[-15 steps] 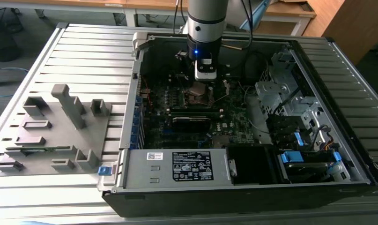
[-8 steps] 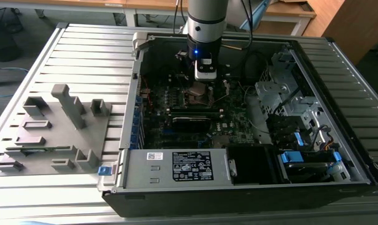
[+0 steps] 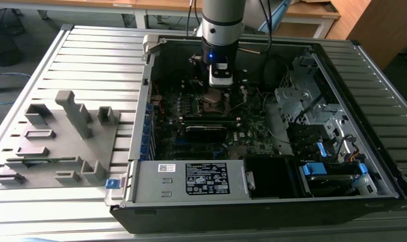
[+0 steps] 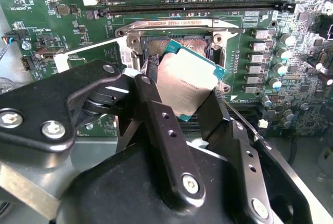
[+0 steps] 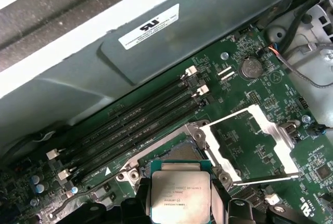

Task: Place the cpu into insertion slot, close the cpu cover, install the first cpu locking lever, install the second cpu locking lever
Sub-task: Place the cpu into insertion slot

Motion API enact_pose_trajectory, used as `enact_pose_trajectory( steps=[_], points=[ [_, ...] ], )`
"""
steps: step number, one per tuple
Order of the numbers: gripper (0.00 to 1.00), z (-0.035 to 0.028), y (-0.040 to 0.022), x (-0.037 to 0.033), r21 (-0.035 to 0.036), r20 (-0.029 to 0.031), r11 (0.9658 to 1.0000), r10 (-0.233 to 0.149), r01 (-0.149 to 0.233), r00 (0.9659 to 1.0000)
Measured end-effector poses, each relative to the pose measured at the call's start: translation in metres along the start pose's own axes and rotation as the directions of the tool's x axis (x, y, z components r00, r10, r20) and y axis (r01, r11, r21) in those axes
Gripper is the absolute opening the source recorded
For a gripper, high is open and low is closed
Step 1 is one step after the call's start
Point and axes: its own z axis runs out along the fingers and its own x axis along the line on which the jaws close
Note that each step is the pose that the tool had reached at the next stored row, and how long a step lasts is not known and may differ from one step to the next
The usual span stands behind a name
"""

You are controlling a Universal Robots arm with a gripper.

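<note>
Second wrist view, gripper (image 4: 182, 93) clamped on tilted cpu (image 4: 190, 78), held over insertion slot (image 4: 174, 45).

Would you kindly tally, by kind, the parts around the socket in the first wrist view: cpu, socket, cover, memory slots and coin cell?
cpu: 1
socket: 1
cover: 1
memory slots: 4
coin cell: 1
Total: 8
</note>
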Motion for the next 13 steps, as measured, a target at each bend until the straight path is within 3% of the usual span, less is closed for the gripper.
enact_pose_trajectory(
  steps=[4, 7, 10, 13],
  points=[
    [0.54, 0.0004, 0.0, 0.0, 0.0011, 0.0028, 0.999, 0.044, -0.044, 0.999],
    [0.54, 0.0007, 0.0, 0.0, 0.0023, 0.0058, 0.9958, 0.092, -0.092, 0.9958],
    [0.54, 0.0011, -0.0001, 0.0, 0.0034, 0.0092, 0.9897, 0.143, -0.143, 0.9896],
    [0.54, 0.0015, -0.0001, 0.0, 0.0044, 0.0129, 0.9802, 0.198, -0.198, 0.9802]
  ],
)
